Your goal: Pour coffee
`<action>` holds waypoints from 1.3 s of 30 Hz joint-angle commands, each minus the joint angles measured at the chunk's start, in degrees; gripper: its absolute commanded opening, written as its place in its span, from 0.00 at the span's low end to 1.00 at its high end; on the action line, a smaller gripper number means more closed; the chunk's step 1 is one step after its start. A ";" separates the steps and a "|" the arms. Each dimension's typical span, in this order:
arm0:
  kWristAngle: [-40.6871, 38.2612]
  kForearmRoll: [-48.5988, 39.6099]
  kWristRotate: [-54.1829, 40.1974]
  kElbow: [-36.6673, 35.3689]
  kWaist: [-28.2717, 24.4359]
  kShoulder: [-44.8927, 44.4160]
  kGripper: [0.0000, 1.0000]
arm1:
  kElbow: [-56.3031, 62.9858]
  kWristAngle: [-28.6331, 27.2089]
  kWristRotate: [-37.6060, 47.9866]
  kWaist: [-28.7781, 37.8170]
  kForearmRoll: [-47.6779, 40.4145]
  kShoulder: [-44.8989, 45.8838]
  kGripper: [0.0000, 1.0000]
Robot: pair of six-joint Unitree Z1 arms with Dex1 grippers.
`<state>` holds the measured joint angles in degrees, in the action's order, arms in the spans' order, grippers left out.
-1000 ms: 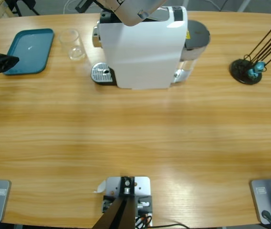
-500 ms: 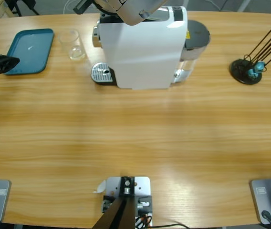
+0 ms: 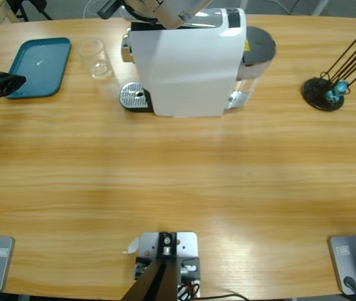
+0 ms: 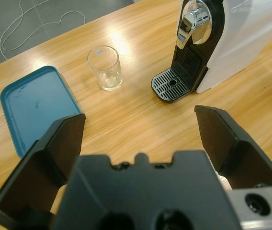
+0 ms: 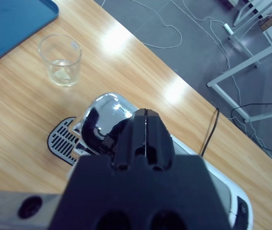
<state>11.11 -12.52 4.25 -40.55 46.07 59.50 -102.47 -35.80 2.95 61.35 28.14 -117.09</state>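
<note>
Right gripper (image 5: 145,125) pressed together above the coffee machine (image 3: 187,63) lever, likely to work it; left gripper (image 4: 138,132) spread, facing the empty glass (image 4: 105,68) beside the machine

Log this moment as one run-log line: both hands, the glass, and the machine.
left hand: open, empty, off tray | right hand: shut, above coffee machine | glass: upright, beside drip grille, not under spout

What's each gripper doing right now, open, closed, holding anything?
Left gripper: open, holding nothing, above the wooden table.
Right gripper: closed, holding nothing, over the top of the white coffee machine.
</note>
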 commanded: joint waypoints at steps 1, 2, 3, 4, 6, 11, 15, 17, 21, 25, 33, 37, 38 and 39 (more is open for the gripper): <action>-0.83 -0.05 0.18 2.14 -0.28 1.67 1.00 | 8.41 2.75 2.26 0.44 0.87 -11.49 0.00; -0.83 -0.05 0.23 2.14 -0.28 1.67 1.00 | 8.69 2.75 2.55 0.44 0.87 -11.49 0.00; -0.83 -0.05 0.23 2.14 -0.28 1.65 1.00 | 9.04 2.75 2.80 0.44 0.81 -11.46 0.00; -0.83 -0.05 0.23 2.14 -0.28 1.65 1.00 | 9.39 2.75 3.06 0.44 0.78 -11.39 0.00; -0.85 -0.12 0.22 2.14 -0.28 1.58 1.00 | 10.18 2.75 3.47 0.44 0.53 -11.14 0.00; -0.92 -0.10 0.23 2.18 -0.28 1.67 1.00 | 10.75 1.74 3.56 0.44 0.52 -9.42 0.00; -0.92 -0.08 0.29 2.14 -0.28 1.62 1.00 | 9.36 3.14 2.01 -0.44 0.78 -2.11 0.00; -0.92 -0.05 0.32 2.14 -0.28 1.50 1.00 | 8.36 8.80 0.62 -1.99 0.97 3.20 0.00; -0.85 -0.14 0.39 2.14 -0.28 0.62 1.00 | 6.05 22.21 -0.05 -7.21 4.77 12.13 0.79; -0.90 -0.14 0.37 2.05 -0.28 -0.24 1.00 | 7.46 31.14 -0.57 -11.69 9.97 20.37 1.00; -0.74 -0.05 -0.03 2.46 -0.72 -1.33 1.00 | 26.13 31.90 -0.61 -12.80 13.10 39.90 0.96; -0.06 0.79 -0.82 2.81 -1.51 0.16 1.00 | 32.03 31.23 -0.49 -12.83 15.33 45.99 0.96; 0.35 2.34 -1.98 3.44 -2.39 1.20 1.00 | 33.90 31.02 -0.49 -12.96 15.18 47.66 0.96; 0.40 4.36 -3.63 4.27 -3.60 2.34 1.00 | 35.44 30.91 -0.57 -13.24 15.11 48.99 0.96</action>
<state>10.66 -12.53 4.23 -40.39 45.78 59.14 -77.40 -4.35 2.22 49.12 41.32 -79.02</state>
